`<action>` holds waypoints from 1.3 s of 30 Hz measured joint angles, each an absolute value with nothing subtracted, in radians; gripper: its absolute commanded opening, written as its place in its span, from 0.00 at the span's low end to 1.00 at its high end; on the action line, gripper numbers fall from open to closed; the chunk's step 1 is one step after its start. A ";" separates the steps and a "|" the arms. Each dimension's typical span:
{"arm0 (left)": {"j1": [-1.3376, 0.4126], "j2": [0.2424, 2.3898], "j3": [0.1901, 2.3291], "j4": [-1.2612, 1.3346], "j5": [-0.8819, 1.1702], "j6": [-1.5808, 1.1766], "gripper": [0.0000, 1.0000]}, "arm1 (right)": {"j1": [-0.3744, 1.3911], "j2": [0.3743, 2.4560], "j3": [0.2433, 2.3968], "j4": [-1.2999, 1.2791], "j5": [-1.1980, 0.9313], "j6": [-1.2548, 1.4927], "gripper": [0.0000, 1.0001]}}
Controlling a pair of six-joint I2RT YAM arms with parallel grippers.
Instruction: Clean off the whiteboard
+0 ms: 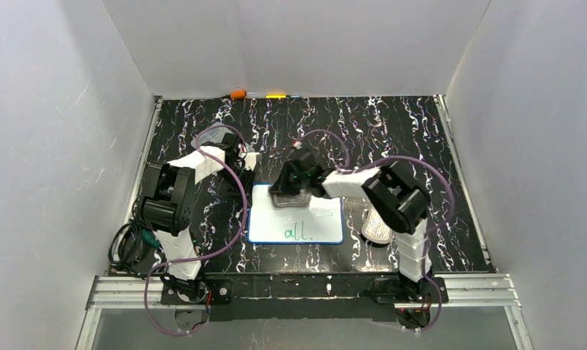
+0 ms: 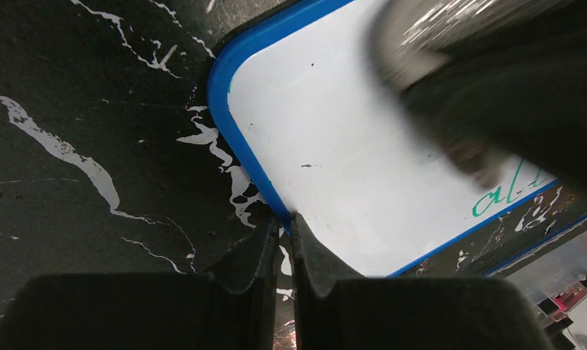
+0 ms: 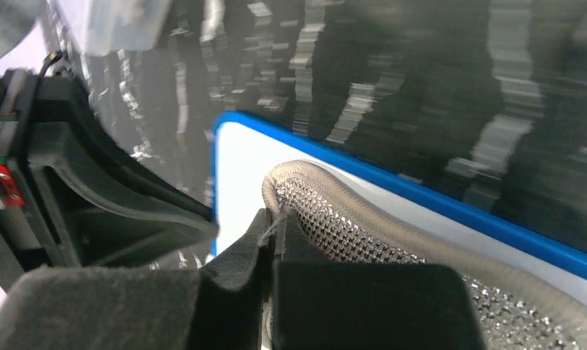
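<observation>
From above, we see the whiteboard point(image 1: 312, 217) lying flat on the black marbled table point(image 1: 392, 131), midway between the two arm bases, with green writing point(image 1: 300, 232) near its near edge. The left gripper point(image 1: 248, 175) sits at the board's far left corner, its arm folded up at the elbow and reaching forward and inward. The right gripper point(image 1: 290, 191) is over the far edge of the board, grasping a grey pad point(image 1: 286, 200) that lies on the white surface. Its forearm stretches leftward from a raised elbow. A second grey pad point(image 1: 375, 226) lies on the table just right of the board. In the left wrist view, the fingers are clenched to a thin slit, the blue rim running into it. The right arm and its pad are a blur over the board's far side. In the right wrist view, the fingers are pinched onto the pad's corded edge, with its mesh resting on the board close to the corner.
</observation>
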State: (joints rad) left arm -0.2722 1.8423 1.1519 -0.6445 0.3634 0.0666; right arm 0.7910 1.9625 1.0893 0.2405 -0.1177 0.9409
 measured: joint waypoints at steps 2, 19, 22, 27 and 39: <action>-0.272 1.842 1.152 -0.645 0.363 0.067 0.00 | 0.845 2.031 1.180 0.239 -0.123 0.940 0.01; -0.269 1.847 1.156 -0.648 0.371 0.066 0.00 | 0.452 1.496 0.688 0.028 -0.051 0.751 0.01; -0.267 1.852 1.161 -0.653 0.374 0.066 0.00 | 0.466 1.505 0.688 0.013 -0.056 0.725 0.01; -0.265 1.853 1.161 -0.654 0.379 0.066 0.00 | 0.476 1.525 0.693 0.027 -0.058 0.723 0.01; -0.262 1.855 1.163 -0.657 0.383 0.066 0.00 | 0.529 1.412 0.710 -0.027 -0.052 0.735 0.01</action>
State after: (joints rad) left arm -0.2619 1.8553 1.1629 -0.6567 0.3828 0.0658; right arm 0.5293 1.4124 0.7105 -0.0273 -0.0517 0.7349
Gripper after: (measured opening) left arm 0.072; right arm 0.052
